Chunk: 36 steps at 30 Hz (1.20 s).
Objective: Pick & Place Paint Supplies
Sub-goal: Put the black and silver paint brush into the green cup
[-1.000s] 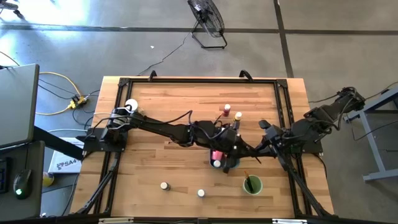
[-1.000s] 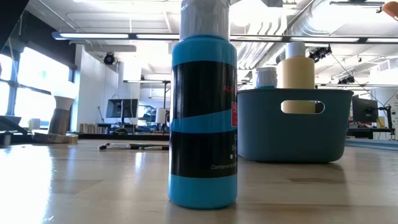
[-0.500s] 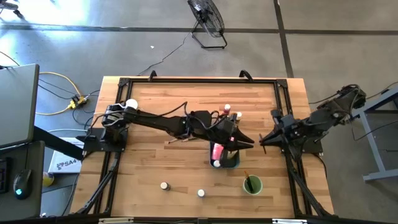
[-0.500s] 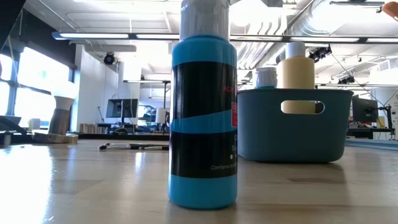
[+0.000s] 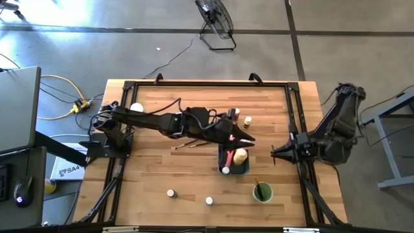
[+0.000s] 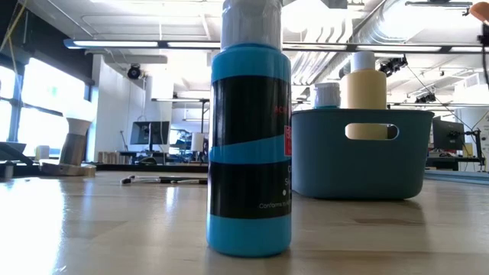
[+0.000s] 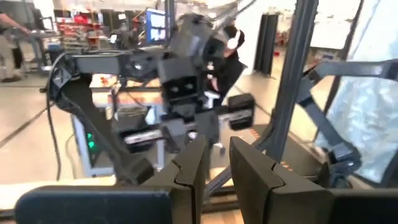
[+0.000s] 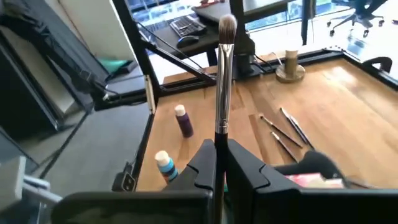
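The left gripper (image 5: 244,140) reaches in from nine o'clock and hangs over the middle of the light wooden table (image 5: 162,103). Its two dark fingers (image 7: 193,168) stand a little apart. There is only a thin gap between them, and nothing is in it.

Right below it, at about seven o'clock, sits the blue-grey plastic tray (image 5: 246,167). A pink squeeze bottle (image 5: 227,156) and a pale yellow squeeze bottle (image 5: 240,155) are already inside the tray. Two thin brown brushes (image 5: 187,145) lie flat on the wood at about nine o'clock from the tray. Two tiny pale-capped jars (image 5: 171,193) wait near the six o'clock edge of the table.

Further right, the right gripper (image 5: 274,153) is pulled back near the three o'clock edge. It is pinched tight on a thin brown-handled paintbrush (image 8: 222,81). The brush sits crosswise between the fingers, not straight out past them.

The round green cup (image 5: 262,192) is close by, at about seven o'clock from this gripper. The right arm is much nearer to it than the left arm. I think the brush has to be tipped to stand up before it can drop into the cup.
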### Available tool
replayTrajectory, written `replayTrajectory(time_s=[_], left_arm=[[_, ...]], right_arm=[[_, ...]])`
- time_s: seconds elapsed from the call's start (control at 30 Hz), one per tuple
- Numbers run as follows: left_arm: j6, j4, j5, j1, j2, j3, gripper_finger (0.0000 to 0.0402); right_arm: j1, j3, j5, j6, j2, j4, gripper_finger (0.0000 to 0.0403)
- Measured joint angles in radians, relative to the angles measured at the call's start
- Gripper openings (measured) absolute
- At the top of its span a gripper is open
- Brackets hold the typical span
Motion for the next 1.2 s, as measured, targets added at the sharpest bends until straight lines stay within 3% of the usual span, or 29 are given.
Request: replayTrajectory(time_s=[0.2, 0.43, 1.2], left_arm=[[0.019, -0.029, -0.036, 0.0, -0.03, -0.001, 0.007], [0.018, -0.04, -0.048, 0.0, -0.039, -0.002, 0.007], [0.018, -0.061, -0.048, 0.0, -0.039, -0.002, 0.007]], right_arm=[[0.17, -0.112, 0.205, 0.119, 0.012, 0.138, 0.0008], [0.245, -0.215, 0.357, 0.195, 0.102, 0.323, 0.0008], [0.278, -0.236, 0.493, 0.621, 0.473, 0.376, 0.0008]])
